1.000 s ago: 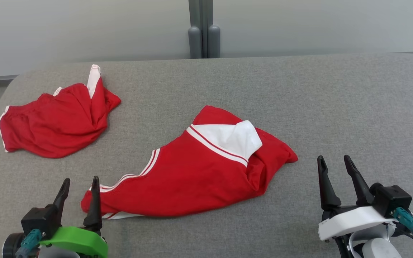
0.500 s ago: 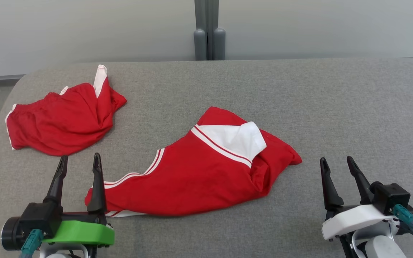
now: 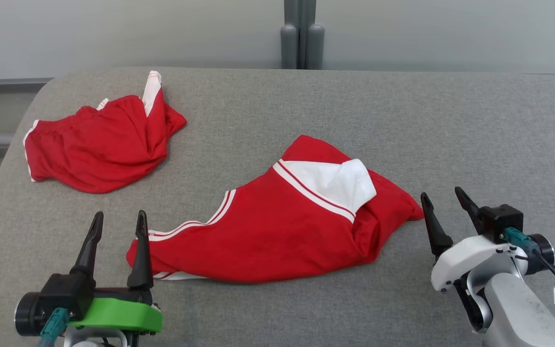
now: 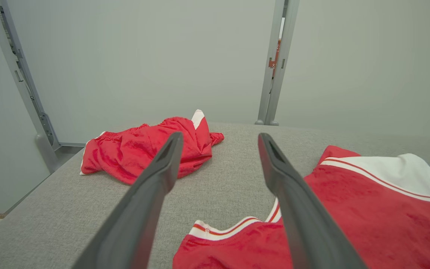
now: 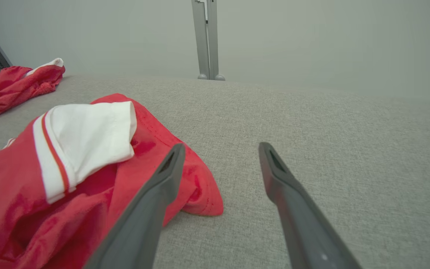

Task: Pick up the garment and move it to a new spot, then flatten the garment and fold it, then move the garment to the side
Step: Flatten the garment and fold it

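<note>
A red garment [image 3: 277,226] with white trim is seen lying crumpled near the middle of the grey tabletop [image 3: 475,135], stretched from the near left towards the far right. A white panel [image 3: 335,180] is folded over its far right part, and white stripes are carried along its near left edge. The left gripper [image 3: 119,214] is held at the near left, its two dark fingers spread wide with nothing between them. Its right finger is seen just beside the near left corner of the cloth, though whether it touches cannot be told. The right gripper [image 3: 440,193] is held at the near right, likewise wide open and empty, with its left finger just beside the pointed right tip of the cloth. A second red garment [image 3: 99,144] is bunched at the far left of the tabletop, well apart from the first. A grey post [image 3: 301,38] is seen upright behind the far edge, against a pale wall [image 3: 113,33].
</note>
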You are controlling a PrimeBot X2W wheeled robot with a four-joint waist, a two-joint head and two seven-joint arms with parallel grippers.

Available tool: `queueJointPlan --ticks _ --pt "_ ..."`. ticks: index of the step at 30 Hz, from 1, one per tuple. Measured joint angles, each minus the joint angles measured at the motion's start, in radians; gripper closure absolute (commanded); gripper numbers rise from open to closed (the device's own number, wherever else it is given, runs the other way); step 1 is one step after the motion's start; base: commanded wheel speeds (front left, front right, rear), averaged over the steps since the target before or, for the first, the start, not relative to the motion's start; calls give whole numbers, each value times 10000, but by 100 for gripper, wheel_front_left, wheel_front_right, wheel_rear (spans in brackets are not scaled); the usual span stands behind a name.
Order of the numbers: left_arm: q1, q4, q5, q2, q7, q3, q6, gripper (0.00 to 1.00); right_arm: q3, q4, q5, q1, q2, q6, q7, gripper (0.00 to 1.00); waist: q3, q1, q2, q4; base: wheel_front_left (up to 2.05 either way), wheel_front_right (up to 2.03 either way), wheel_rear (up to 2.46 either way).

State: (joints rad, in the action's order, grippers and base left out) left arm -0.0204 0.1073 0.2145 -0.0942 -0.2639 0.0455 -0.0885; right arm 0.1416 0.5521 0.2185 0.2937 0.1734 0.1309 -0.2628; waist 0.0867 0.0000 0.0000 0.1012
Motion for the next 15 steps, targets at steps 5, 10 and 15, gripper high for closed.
queueJointPlan --ticks 5,10,15 --pt "-135 142 -169 184 -2 -38 -178 0 242 1394 125 673 159 0 0 0 188 0 0 287 0 0 0" --pt "-271 247 -234 288 -2 -12 -272 0 389 2527 341 1068 209 0 0 0 381 0 0 570 0 0 0" --pt "-336 328 -267 364 -2 0 -345 0 757 3415 700 1280 92 0 -2 82 508 0 0 794 0 0 0"
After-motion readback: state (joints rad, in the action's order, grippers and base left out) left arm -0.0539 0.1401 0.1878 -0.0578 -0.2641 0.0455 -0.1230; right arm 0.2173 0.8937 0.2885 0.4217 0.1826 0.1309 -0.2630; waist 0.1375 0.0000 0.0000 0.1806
